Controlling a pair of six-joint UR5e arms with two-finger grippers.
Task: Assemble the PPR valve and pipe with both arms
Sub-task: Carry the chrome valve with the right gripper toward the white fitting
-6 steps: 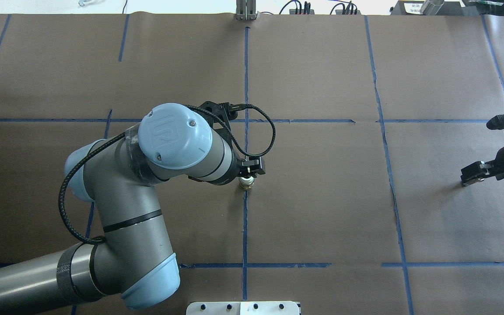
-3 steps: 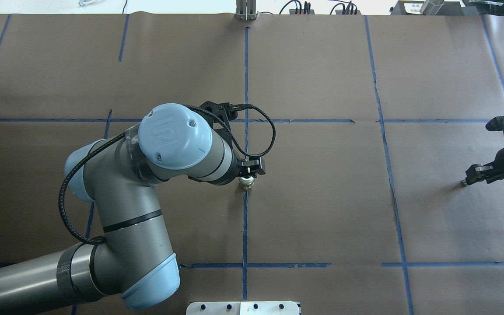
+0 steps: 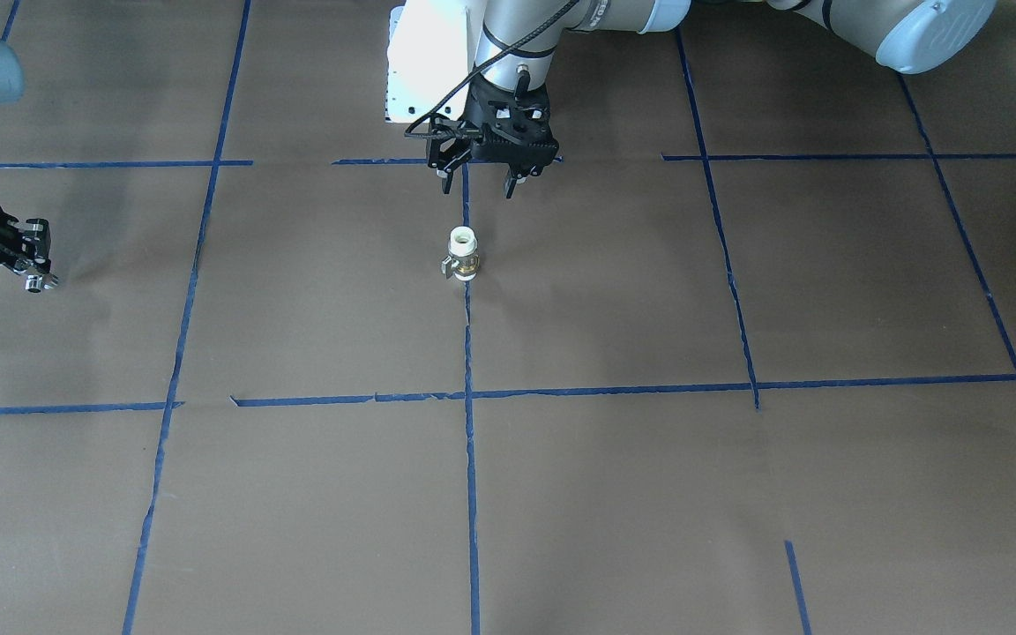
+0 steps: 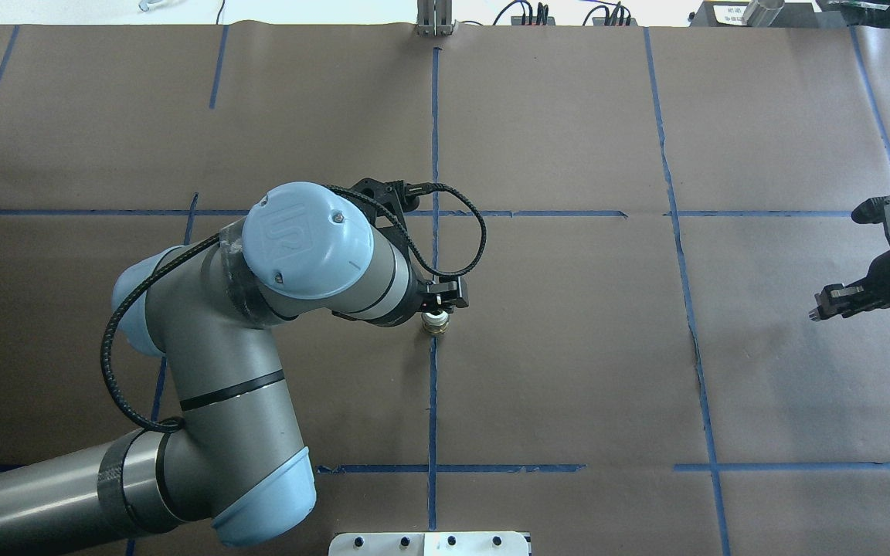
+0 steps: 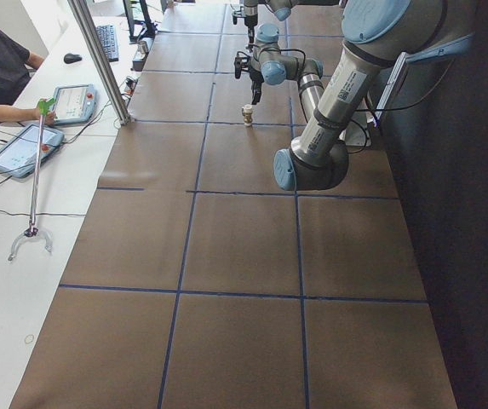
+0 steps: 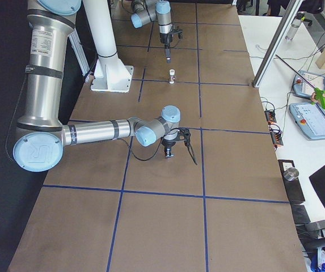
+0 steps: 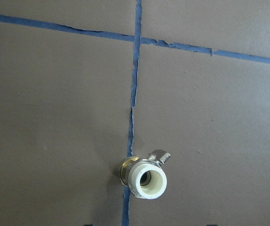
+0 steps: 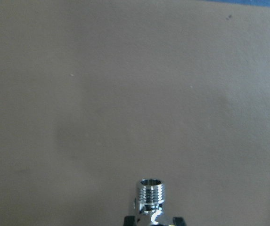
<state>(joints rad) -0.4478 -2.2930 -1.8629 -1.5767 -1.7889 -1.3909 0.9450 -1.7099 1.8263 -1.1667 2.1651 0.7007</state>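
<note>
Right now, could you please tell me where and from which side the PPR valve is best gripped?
Probably by its upper white end, from straight above. The PPR valve stands upright on the blue tape line, the open left tool over it; its side lever juts from the brass middle, so close across the sides clear of it.

White-ended brass PPR valve [image 3: 462,254] upright on tape [image 3: 470,353]; chrome pipe [image 8: 151,194] in right tool [image 4: 822,307]
</note>
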